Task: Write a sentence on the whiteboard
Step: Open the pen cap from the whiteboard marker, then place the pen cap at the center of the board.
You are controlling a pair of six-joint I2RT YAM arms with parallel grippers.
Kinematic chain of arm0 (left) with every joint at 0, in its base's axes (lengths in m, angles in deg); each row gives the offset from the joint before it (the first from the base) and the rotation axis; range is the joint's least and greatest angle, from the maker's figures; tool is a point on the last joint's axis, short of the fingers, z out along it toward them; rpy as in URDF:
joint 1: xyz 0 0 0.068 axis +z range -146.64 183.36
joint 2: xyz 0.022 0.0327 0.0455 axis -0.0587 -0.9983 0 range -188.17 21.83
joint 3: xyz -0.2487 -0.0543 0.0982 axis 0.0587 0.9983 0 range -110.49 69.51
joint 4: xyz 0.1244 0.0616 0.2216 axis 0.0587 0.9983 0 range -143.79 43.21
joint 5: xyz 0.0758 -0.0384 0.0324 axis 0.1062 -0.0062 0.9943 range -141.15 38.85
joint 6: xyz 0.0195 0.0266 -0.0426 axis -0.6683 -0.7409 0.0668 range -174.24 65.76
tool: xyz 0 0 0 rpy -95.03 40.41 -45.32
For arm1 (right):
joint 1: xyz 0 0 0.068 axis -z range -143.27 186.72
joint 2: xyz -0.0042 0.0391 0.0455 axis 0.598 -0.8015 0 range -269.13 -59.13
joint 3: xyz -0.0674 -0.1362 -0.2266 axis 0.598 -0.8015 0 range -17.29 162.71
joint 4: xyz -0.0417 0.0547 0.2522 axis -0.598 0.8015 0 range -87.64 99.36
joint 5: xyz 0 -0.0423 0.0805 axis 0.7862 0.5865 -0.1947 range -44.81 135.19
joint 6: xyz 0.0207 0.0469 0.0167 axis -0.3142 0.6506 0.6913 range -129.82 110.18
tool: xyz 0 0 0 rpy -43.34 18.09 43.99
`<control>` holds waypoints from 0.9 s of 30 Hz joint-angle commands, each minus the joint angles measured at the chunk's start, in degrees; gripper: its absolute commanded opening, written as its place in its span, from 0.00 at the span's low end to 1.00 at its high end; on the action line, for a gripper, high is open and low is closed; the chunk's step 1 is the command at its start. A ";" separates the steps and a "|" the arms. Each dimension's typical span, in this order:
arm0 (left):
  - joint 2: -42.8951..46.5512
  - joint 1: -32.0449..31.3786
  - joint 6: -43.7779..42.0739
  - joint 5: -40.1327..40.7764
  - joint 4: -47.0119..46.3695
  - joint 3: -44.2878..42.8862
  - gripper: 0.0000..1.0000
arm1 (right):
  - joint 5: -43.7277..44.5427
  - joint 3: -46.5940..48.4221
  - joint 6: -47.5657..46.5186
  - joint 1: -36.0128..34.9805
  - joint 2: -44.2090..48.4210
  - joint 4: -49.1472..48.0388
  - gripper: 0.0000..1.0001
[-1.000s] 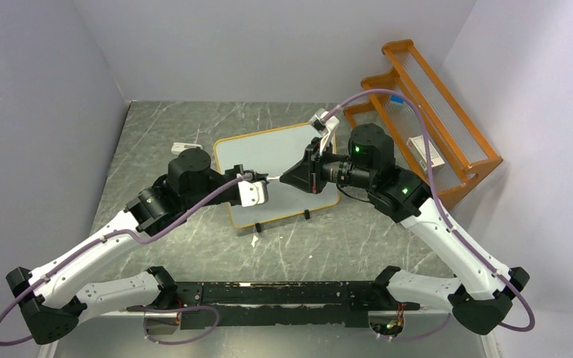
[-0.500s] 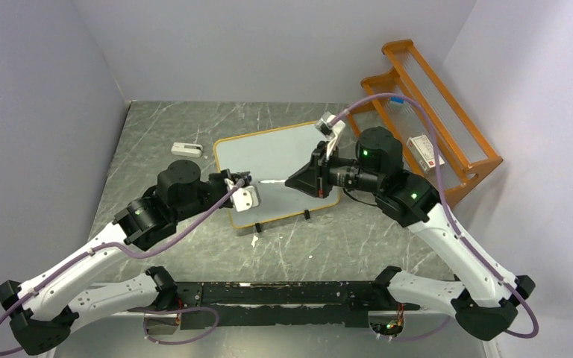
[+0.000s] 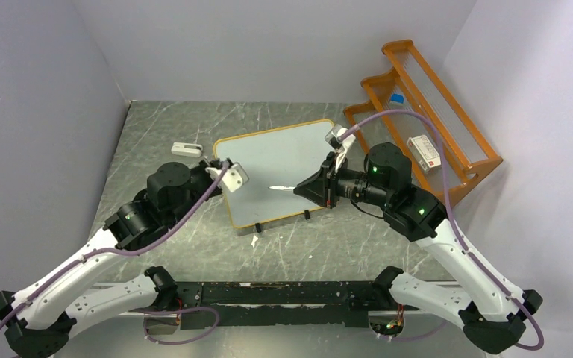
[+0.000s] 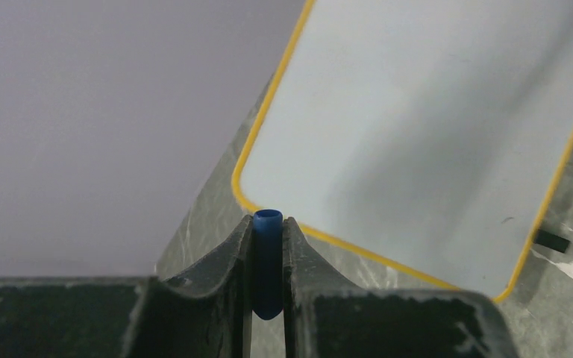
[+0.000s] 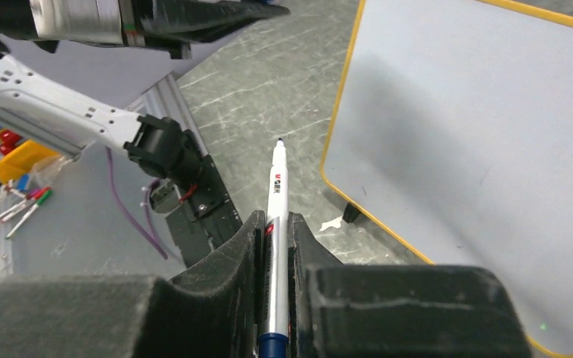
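left gripper (image 4: 267, 224) pinching blue cap (image 4: 267, 262), right gripper (image 5: 272, 221) pinching marker (image 5: 276, 179), whiteboard (image 3: 268, 158) partly cropped

The whiteboard (image 3: 268, 160) is lying askew on the grey table (image 3: 157, 127) before me, its white face pointing upward inside a thin orange frame with rounded corners. Two small black feet (image 3: 307, 215) are sitting along its near edge.
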State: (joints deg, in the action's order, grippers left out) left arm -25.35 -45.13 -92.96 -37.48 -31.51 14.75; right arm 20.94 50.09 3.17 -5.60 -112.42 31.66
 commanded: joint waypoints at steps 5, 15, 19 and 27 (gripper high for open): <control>1.24 10.45 16.54 12.42 -2.98 1.48 0.05 | 9.64 -6.72 -0.49 0.29 4.38 -9.76 0.00; -7.01 35.76 34.82 3.15 -0.29 4.96 0.06 | 13.98 -11.08 -1.02 0.31 7.36 -12.83 0.00; -12.31 40.73 41.86 -0.64 -0.20 7.75 0.06 | 15.25 -11.78 -1.37 0.25 8.60 -13.37 0.00; -22.41 46.39 45.35 -6.94 -3.73 11.15 0.06 | 17.45 -12.94 -1.87 0.31 10.77 -13.11 0.00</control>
State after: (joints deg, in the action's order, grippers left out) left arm -44.74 -0.76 -51.17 -39.08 -32.01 25.11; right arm 36.39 38.15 2.47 -5.60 -103.00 20.03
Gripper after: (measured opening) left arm 0.180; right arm 0.155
